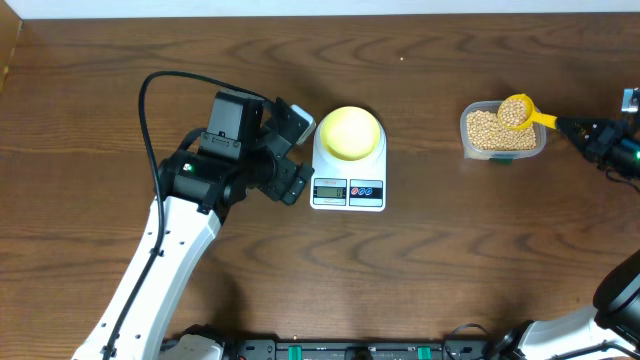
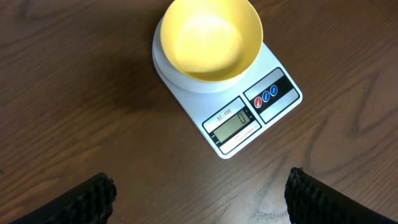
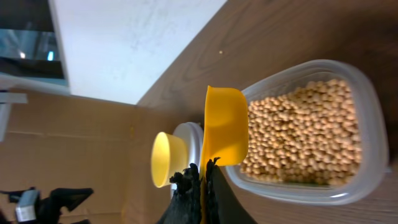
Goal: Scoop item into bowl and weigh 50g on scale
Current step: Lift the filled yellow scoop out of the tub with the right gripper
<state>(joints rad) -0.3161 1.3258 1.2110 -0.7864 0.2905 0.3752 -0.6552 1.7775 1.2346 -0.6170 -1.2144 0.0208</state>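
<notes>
Hovering wide open with nothing in it, the left gripper (image 1: 298, 152) is just left of the scale (image 1: 348, 192), where the empty bowl (image 1: 350, 132) sits. Further right the beans (image 1: 485, 128) lie in a clear tub (image 1: 503, 152); the right gripper (image 1: 585, 132), closed tight on the scoop (image 1: 541, 120) handle, holds it over them.

The whole counter (image 1: 450, 270) is taken in straight down from overhead, from well above. From the left wrist, the scale (image 2: 205, 109) and bowl (image 2: 211, 37) are seen close, looking down past the fingers (image 2: 87, 199). From the right wrist, rolled sideways, the scoop (image 3: 224, 124) and tub (image 3: 373, 124) are seen close, with scale and bowl beyond. Scale and bowl are shared by all views.
</notes>
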